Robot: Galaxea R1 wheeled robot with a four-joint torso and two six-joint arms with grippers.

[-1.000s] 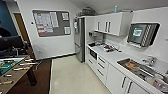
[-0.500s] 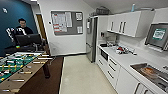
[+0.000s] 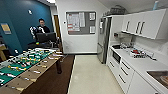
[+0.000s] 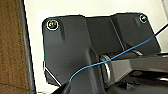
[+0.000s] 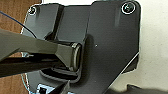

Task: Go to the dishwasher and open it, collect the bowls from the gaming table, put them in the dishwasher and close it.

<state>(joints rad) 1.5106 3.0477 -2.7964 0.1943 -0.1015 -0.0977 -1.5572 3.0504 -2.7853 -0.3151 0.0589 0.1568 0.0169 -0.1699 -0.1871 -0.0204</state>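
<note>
The dishwasher and the bowls are out of view. I am looking down a kitchen aisle of pale floor (image 3: 90, 75). Along its right side runs a white counter (image 3: 140, 62) with drawers below. In the left wrist view the robot's dark plate (image 4: 75, 50) hangs over pale floor, with brown carpet (image 4: 11, 45) beside it. The right wrist view has the same kind of plate (image 5: 105, 45) over pale floor and carpet.
A green table-football table (image 3: 22, 67) with rods stands on brown carpet at the left. A steel fridge (image 3: 103, 37) stands at the far end of the counter, with white wall cabinets (image 3: 145, 23) above and a sink (image 3: 160, 77) near right. A person (image 3: 42, 29) sits behind monitors at the back left.
The whole head view has swung left. The table-football table now shows more fully at the left, and the counter and sink have slid toward the right edge.
</note>
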